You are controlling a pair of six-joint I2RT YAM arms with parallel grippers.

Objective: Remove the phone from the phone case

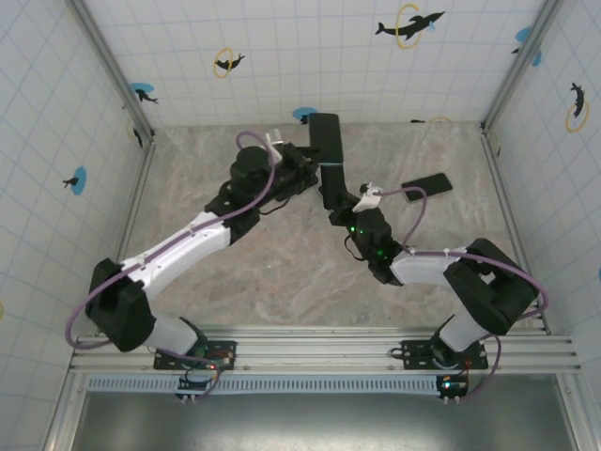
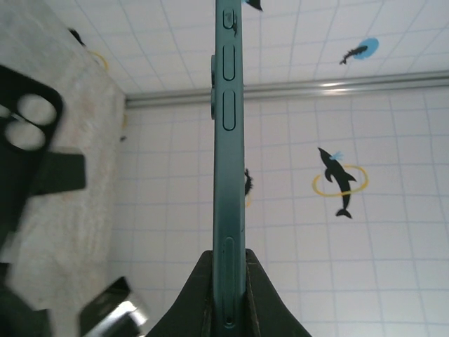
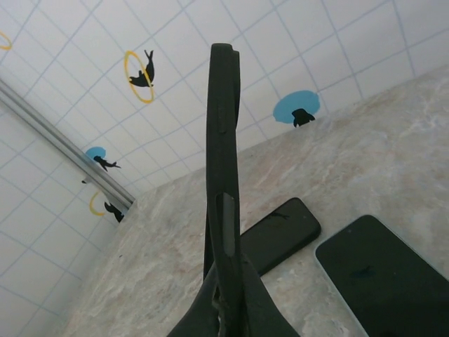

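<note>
A teal phone point(image 2: 229, 161) stands edge-on between the pads of my left gripper point(image 2: 229, 258), which is shut on its lower end, side buttons toward the far end. The phone is bare and apart from the black phone case point(image 2: 24, 123), whose round camera cut-outs show at the left. My right gripper point(image 3: 228, 272) is shut on the phone case point(image 3: 222, 140), seen edge-on with a side slot. From above, the left gripper point(image 1: 310, 172) and right gripper point(image 1: 341, 204) meet mid-table, the phone point(image 1: 326, 141) toward the back and the case point(image 1: 331, 190) just in front of it.
Another dark phone point(image 1: 427, 186) lies on the marble table point(image 1: 282, 272) to the right. In the right wrist view a black slab point(image 3: 280, 235) and a dark-screened, pale-rimmed phone point(image 3: 382, 274) sit flat beyond the case. Tiled walls close in three sides.
</note>
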